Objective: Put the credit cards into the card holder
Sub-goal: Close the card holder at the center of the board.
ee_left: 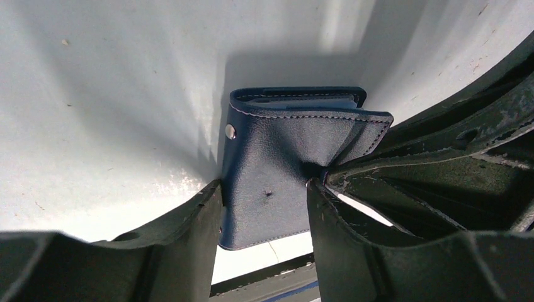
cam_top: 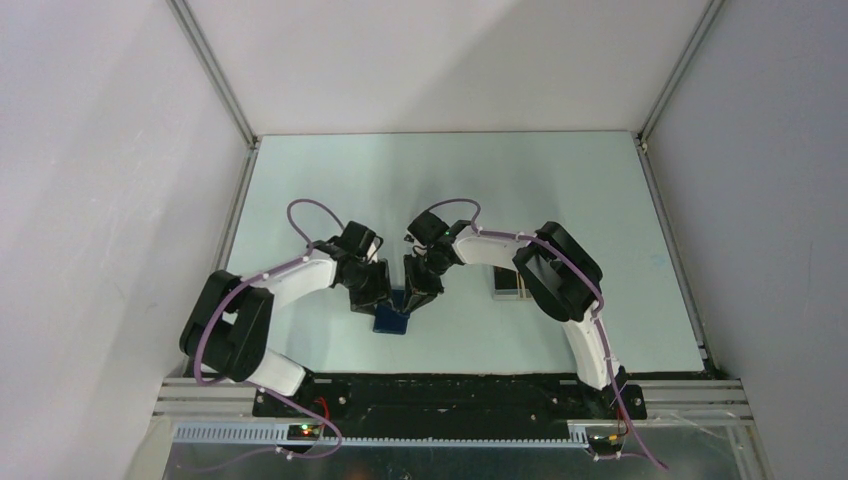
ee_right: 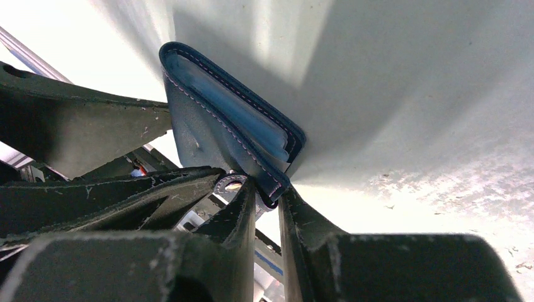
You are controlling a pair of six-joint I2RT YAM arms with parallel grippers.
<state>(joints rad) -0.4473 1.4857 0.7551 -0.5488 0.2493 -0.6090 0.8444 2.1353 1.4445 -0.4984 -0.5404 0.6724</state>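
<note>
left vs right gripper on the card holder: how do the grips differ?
The left gripper straddles the card holder across its full width, jaws wide; the right gripper pinches one flap corner, jaws nearly closed. The left fingers are open around opposite edges; the right fingers press the flap's two faces. Only the right is shut on it.

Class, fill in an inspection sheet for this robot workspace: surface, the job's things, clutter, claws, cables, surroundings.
Surface: pale table, scuffed and speckled in the wrist views.
Job's things: blue card holder held in the right claw, partly open, with pale sleeves showing inside. Credit cards: nothing seen.
Clutter: clear case by the right arm, partly hidden.
Claws: left claw is open around the card holder's two side edges. Right claw pinches its snap flap.
Cables: purple cables loop along both arms.
Surroundings: white walls and metal rails on three sides.
</note>
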